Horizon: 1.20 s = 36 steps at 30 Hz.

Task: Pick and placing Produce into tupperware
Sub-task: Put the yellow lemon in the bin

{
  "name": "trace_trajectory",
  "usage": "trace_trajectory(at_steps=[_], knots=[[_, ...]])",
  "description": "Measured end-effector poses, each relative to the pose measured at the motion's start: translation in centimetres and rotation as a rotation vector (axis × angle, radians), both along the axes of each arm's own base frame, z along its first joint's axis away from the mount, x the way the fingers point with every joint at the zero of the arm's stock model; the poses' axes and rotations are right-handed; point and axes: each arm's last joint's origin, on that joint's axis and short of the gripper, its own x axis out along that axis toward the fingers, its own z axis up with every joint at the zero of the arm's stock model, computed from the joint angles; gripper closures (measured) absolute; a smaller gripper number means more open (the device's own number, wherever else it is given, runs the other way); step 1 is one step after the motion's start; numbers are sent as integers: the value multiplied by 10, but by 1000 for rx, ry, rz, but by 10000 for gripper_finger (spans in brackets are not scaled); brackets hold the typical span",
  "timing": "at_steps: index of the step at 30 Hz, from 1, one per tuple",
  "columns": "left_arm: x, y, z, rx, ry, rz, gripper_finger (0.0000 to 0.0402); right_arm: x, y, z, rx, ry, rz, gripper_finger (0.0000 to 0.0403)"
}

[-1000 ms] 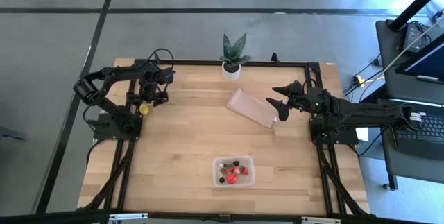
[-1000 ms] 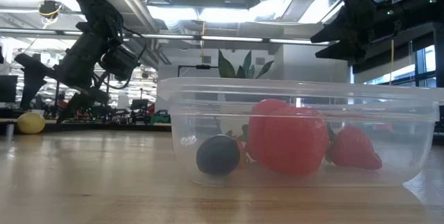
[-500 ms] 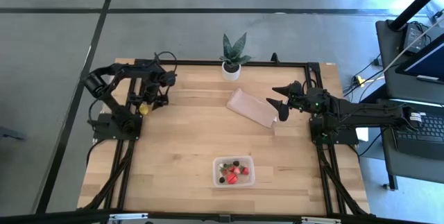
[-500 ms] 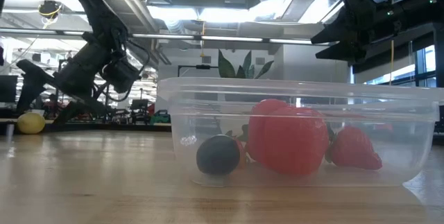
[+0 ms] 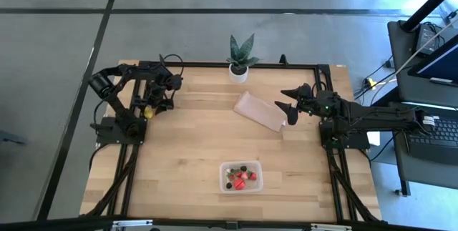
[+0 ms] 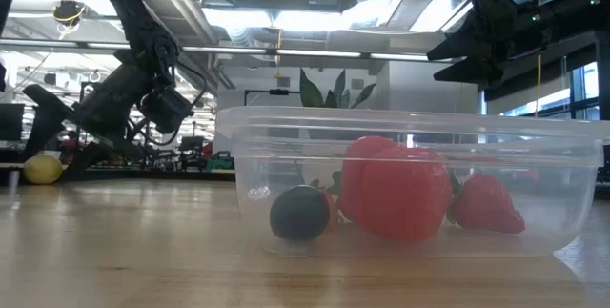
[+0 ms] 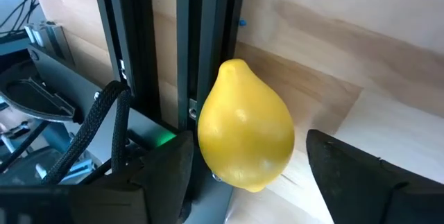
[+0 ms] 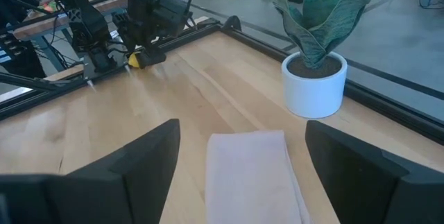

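The clear tupperware (image 5: 240, 177) stands near the table's front edge. It holds red strawberries (image 6: 396, 189) and a dark berry (image 6: 299, 213). One small yellow fruit (image 7: 243, 134) lies on the wood at the far left, against the black frame rail (image 7: 208, 37). My left gripper (image 5: 150, 109) slants down over it, open, one finger on each side of the fruit. A gap shows between the fruit and one finger (image 7: 361, 175). My right gripper (image 5: 284, 106) hangs open above the table's right part, over a tan sheet (image 5: 259, 111). My left gripper brackets the yellow fruit from above at a slant. One finger (image 7: 170, 172) stands right beside the fruit's side (image 7: 205, 137), and I cannot tell whether it touches. The fruit rests on the table.
A potted plant (image 5: 240, 59) in a white pot stands at the far edge's middle. The tan sheet (image 8: 253, 175) lies right of centre. A black frame runs round the table. Bare wood lies between the yellow fruit (image 5: 148, 113) and the tupperware (image 6: 410, 184).
My left gripper has sunk toward the yellow fruit and tipped further down. The fruit has stayed in place. My right arm has kept still.
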Motion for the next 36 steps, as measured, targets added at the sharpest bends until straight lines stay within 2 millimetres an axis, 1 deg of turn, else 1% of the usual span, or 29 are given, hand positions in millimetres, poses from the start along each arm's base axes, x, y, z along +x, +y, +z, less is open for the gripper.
trace_trajectory(at_steps=[7,19,30,36], knots=[[1,1,-1,19,-6,-5,162,0,0,0,1,-1,0,91],[0,1,-1,23,2,-12,200,0,0,0,2,-1,0,91],[1,0,-1,-27,-37,-101,202,0,0,0,-1,0,0,91],[14,-2,5,-69,-107,-211,202,0,0,0,-1,0,0,91]])
